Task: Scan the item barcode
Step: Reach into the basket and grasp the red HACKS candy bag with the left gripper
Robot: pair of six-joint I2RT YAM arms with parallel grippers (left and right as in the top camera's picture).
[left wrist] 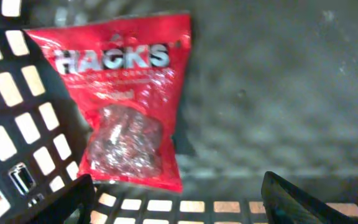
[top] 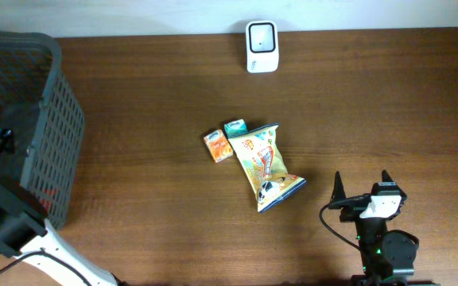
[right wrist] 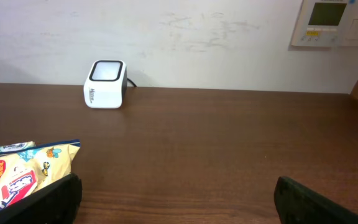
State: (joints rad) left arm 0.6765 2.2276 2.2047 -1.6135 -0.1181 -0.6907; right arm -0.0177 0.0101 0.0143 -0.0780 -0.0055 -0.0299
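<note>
Left gripper point(left wrist: 178, 186) is down inside the dark grey plastic mesh basket point(top: 58, 119), jaws spread wide with nothing between them, hovering just short of the red crinkly plastic candy bag point(left wrist: 129, 99). That bag looks like the item to scan. It lies flat on the basket floor, tucked against the mesh wall, print side up, so a pick from above looks feasible. No barcode shows on this face; my guess is it's on the back, so the bag would need flipping toward the reader. Legible on the bag: "HACKS" in white block letters; the smaller line under it is too blurred to read. The white boxy barcode scanner point(top: 261, 46) sits at the far edge of the brown wooden tabletop point(top: 372, 103), window facing up and forward, well apart from the basket. Right gripper point(top: 362, 187) is parked at the near right, fully open, empty, looking toward the scanner, probably just keeping clear. Mid-table: yellow foil snack bag point(top: 265, 165) with a small orange carton point(top: 217, 146) and a small teal carton point(top: 235, 126) just beside its top end, none in the scanner's path. A red "20" reads on the snack bag in the right wrist view; the scanner's side label and the white wall control panel point(right wrist: 328, 22) are too small to read.
</note>
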